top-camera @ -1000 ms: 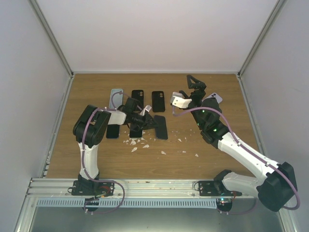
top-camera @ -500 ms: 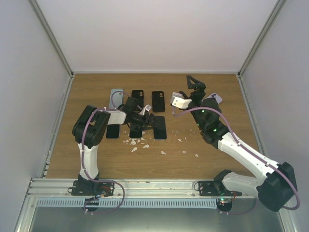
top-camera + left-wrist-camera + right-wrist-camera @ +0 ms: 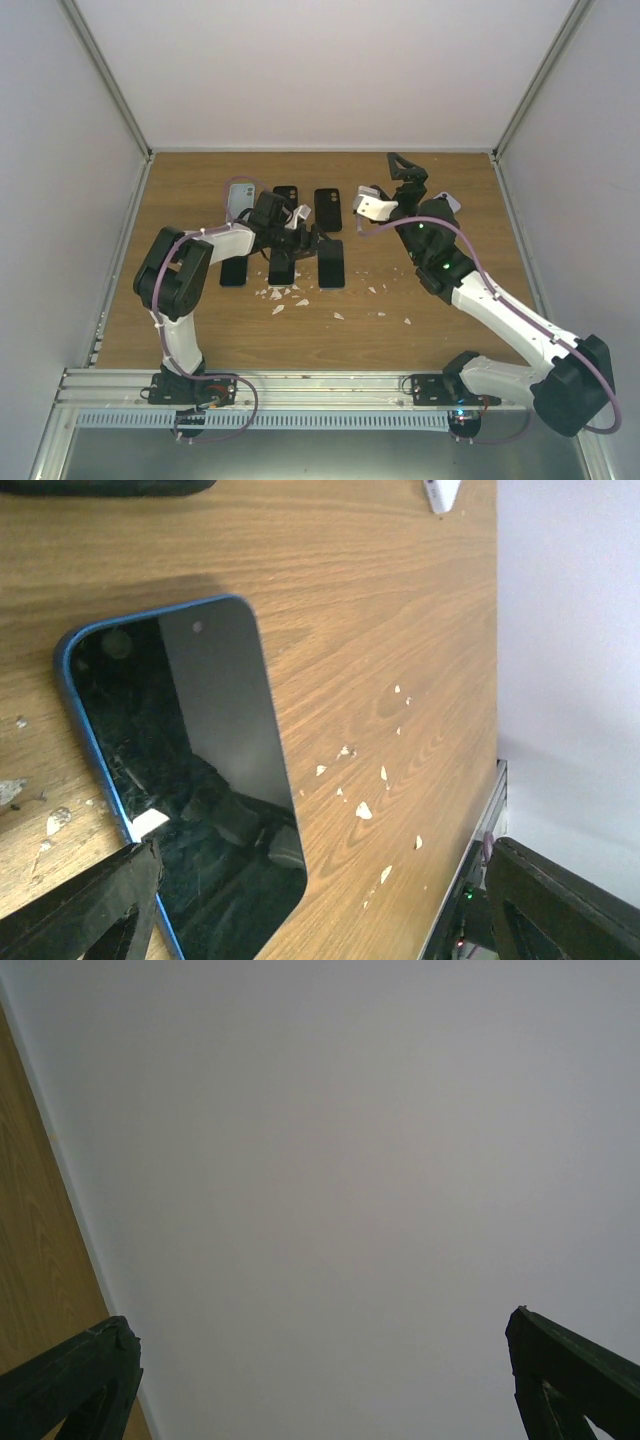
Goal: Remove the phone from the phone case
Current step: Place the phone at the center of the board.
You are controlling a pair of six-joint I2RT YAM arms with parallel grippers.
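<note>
Top view: I see left gripper [image 3: 306, 240] low over table [image 3: 250, 330], just left of phone [image 3: 331, 264] lying flat mid-table. Right gripper [image 3: 404, 170] raised near back, spread wide, nothing in it.
Left wrist: my fingers [image 3: 90, 910] wide apart, gripping nothing. Phone screen-up, sitting bare on table, white chips [image 3: 363, 810] beside.
Right wrist: fingers wide, wall [image 3: 350, 1160] ahead.

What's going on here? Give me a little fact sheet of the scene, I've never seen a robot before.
Surface: wooden table
Phone: blue-edged, screen up, flat on the table
Left gripper: open, low over the phone, not holding it
Right gripper: open, empty, raised toward the back wall
Other items: dark phones or cases in rows; white chips scattered
</note>
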